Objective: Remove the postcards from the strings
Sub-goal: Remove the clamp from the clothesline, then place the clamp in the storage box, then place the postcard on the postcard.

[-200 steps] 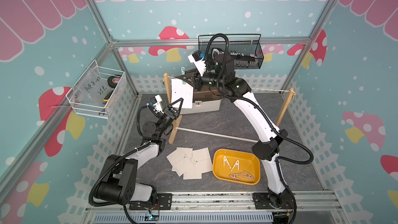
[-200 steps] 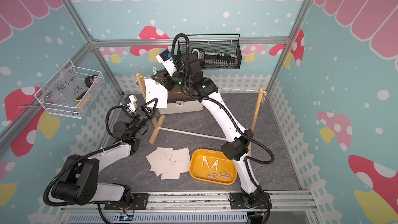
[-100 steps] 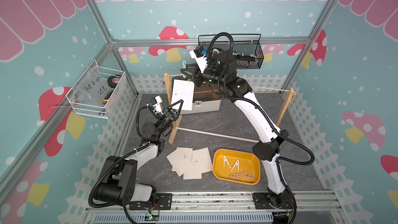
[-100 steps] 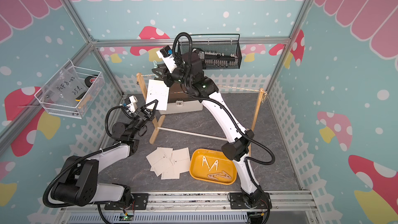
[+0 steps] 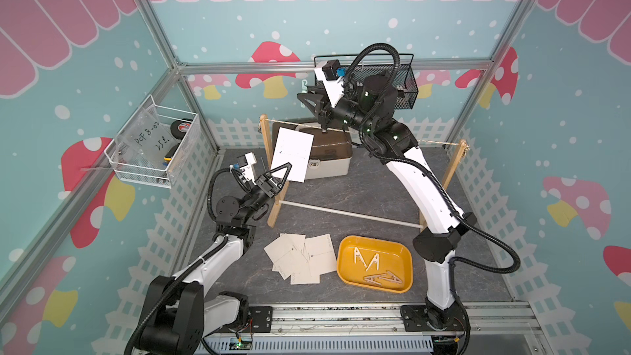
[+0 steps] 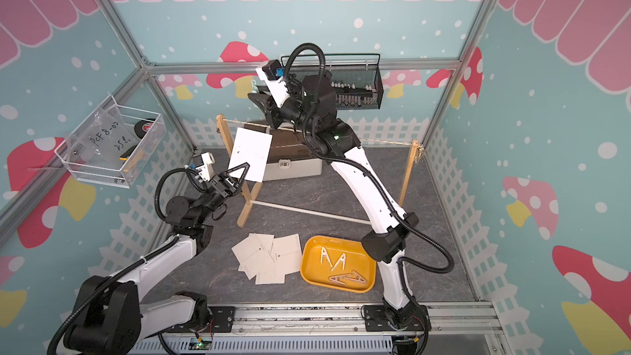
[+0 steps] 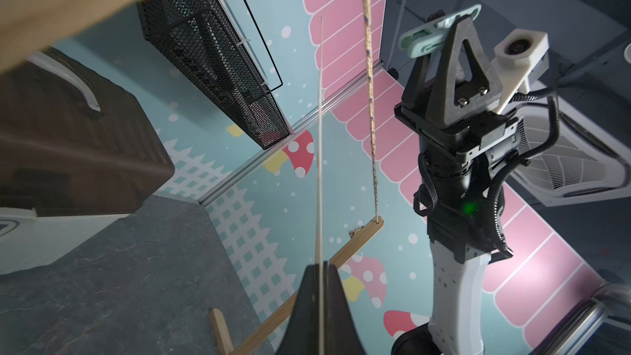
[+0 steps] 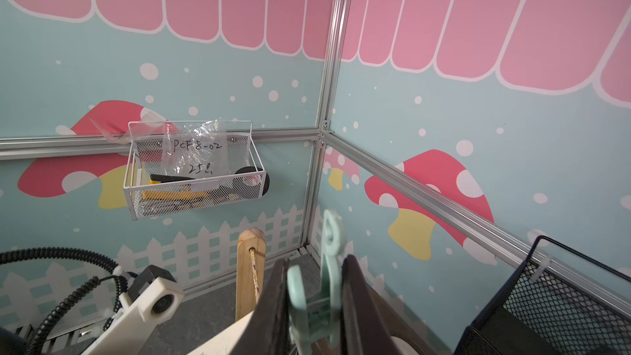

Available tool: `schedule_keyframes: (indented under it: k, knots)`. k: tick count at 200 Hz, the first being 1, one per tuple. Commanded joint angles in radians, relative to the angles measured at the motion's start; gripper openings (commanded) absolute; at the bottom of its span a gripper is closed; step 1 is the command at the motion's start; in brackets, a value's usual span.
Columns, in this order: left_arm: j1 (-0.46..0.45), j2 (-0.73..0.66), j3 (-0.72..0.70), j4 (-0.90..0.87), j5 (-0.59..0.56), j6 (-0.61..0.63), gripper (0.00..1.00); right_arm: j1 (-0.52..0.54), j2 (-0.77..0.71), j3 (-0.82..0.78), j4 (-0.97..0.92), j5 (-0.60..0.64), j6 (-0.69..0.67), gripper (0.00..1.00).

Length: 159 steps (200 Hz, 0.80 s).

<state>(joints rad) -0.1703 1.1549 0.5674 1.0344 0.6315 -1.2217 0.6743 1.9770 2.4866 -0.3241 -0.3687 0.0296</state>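
**Operator:** What is the left gripper (image 5: 285, 170) doing?

**Technician:** It is clamping the lower corner of one postcard (image 5: 293, 153) and holding it upright beside the string (image 5: 430, 142), apart from it. In the left wrist view the card is showing edge-on between the closed jaws.

**Operator:** And the right gripper (image 5: 309, 97)?

**Technician:** It is pinching a mint-green clothespin (image 8: 329, 268) above the string, near the wooden post (image 5: 263, 131).

**Operator:** Where are the other postcards (image 5: 300, 257) lying?

**Technician:** They are lying in an overlapping pile on the worktop (image 5: 358, 192), just beside the yellow tray (image 5: 392, 257), which is carrying pale clothespins (image 5: 367, 261).
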Motion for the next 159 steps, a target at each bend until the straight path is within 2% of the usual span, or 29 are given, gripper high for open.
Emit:
schedule_keyframes:
  k: [1, 34, 79, 111, 141, 159]
  knots:
    - [0.007, -0.115, 0.055, -0.398, 0.024, 0.198, 0.00, -0.001, -0.146, -0.152, 0.030, 0.017, -0.052, 0.00]
    - [0.007, -0.221, 0.198, -1.008, -0.024, 0.447, 0.00, -0.001, -0.429, -0.588, 0.122, 0.087, -0.042, 0.00]
    - [0.007, -0.246, 0.322, -1.490, 0.003, 0.610, 0.00, 0.005, -0.779, -1.127, 0.139, 0.245, 0.057, 0.00]
    - [0.005, -0.250, 0.344, -1.766, 0.004, 0.682, 0.00, 0.008, -0.902, -1.346, 0.013, 0.309, 0.150, 0.00]
    - [-0.002, -0.240, 0.316, -1.937, 0.031, 0.735, 0.00, 0.019, -0.965, -1.496, -0.086, 0.326, 0.247, 0.00]
    - [-0.046, -0.203, 0.315, -2.030, 0.010, 0.774, 0.00, 0.026, -0.983, -1.553, -0.146, 0.336, 0.295, 0.00]
